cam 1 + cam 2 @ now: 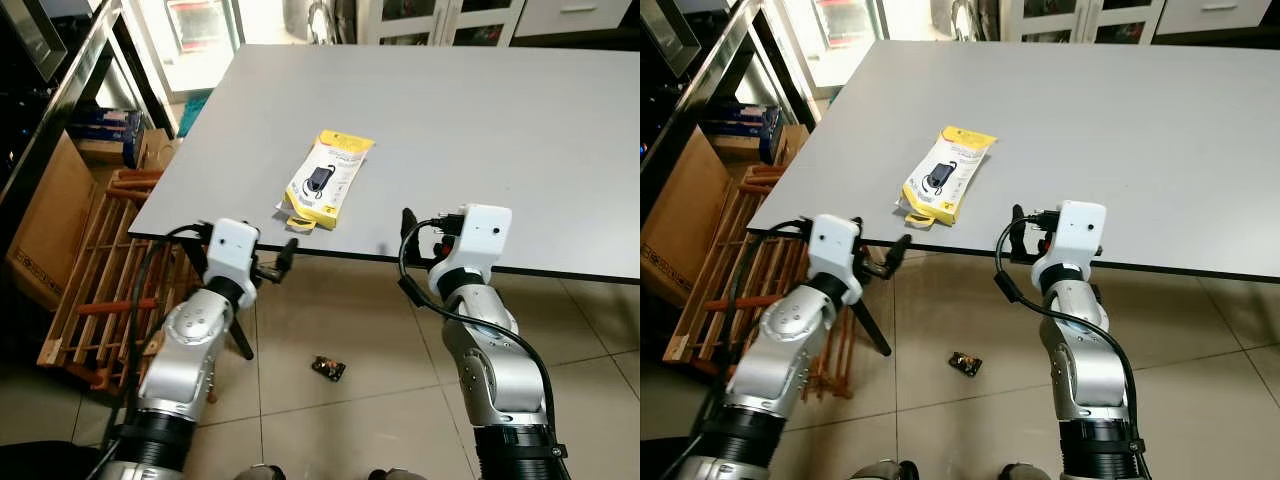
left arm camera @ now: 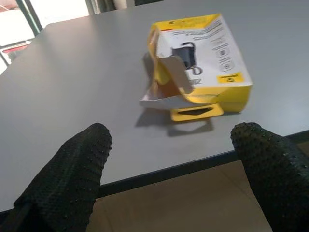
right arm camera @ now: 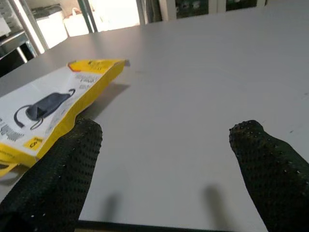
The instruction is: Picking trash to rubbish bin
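Note:
A yellow and white package (image 1: 325, 180) with a torn-open end lies flat on the grey table (image 1: 500, 120), near its front edge. My left gripper (image 1: 275, 262) is at that edge, just left of the package (image 2: 198, 63), open and holding nothing. My right gripper (image 1: 408, 258) hovers at the edge to the right of the package (image 3: 48, 111), also open with nothing between its fingers. A small dark scrap of trash (image 1: 328, 368) lies on the tiled floor between my arms, under the table's edge.
A wooden slatted rack (image 1: 100, 290) and a cardboard box (image 1: 45, 220) stand on the floor to the left of the table. Dark metal shelving (image 1: 60, 80) runs along the far left. Cabinets (image 1: 440, 20) line the back wall.

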